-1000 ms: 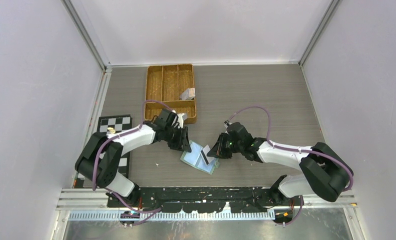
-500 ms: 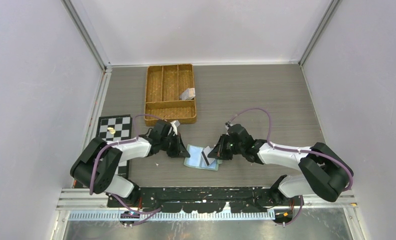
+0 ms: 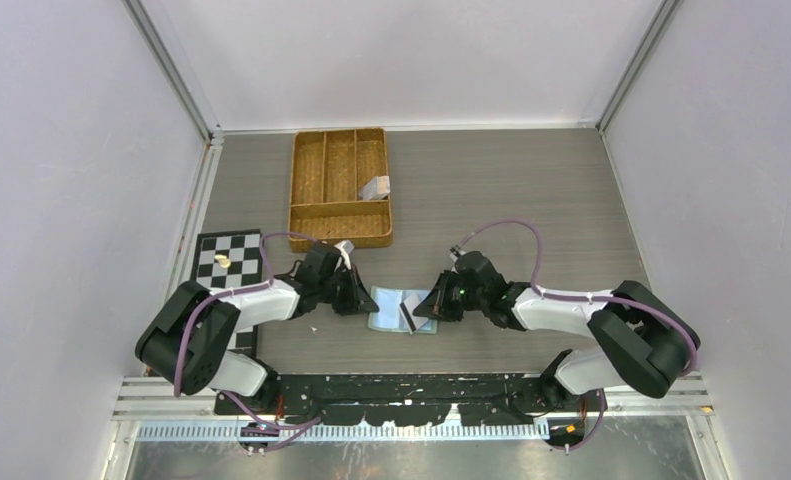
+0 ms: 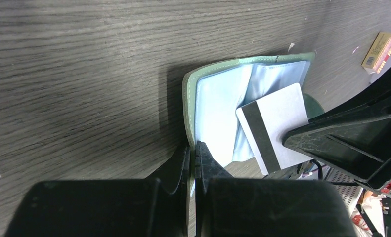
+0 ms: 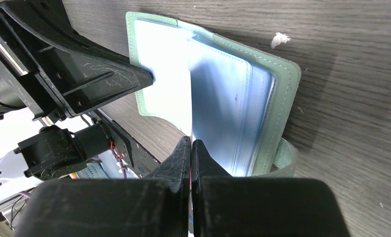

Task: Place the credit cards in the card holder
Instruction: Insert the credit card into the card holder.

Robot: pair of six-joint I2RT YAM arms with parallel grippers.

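The card holder [image 3: 386, 308] lies open on the counter [image 3: 531, 200] near its 6 o'clock edge, between the two arms. The left pincer [image 3: 362, 303], at the holder's 9 o'clock, is together on the edge of its green cover. The right pincer [image 3: 423, 310], at its 3 o'clock, is clamped on a silver-grey credit card [image 4: 275, 123] with a dark magnetic stripe. The card is tilted over the pale blue pockets.

The step in hand looks like feeding that card into a pocket. To do it well, I judge, the left grip should pin the cover down. The right should line the card's leading edge up with one pocket mouth, slide it in low and slowly, and let go only once it is seated. A skewed corner would likely snag the soft plastic.

The left wrist view shows the card's face and stripe. The right wrist view shows the card only edge-on, but shows the pocket seams plainly. Only the top view shows the woven tray [image 3: 309, 170], at 11 o'clock from the holder.
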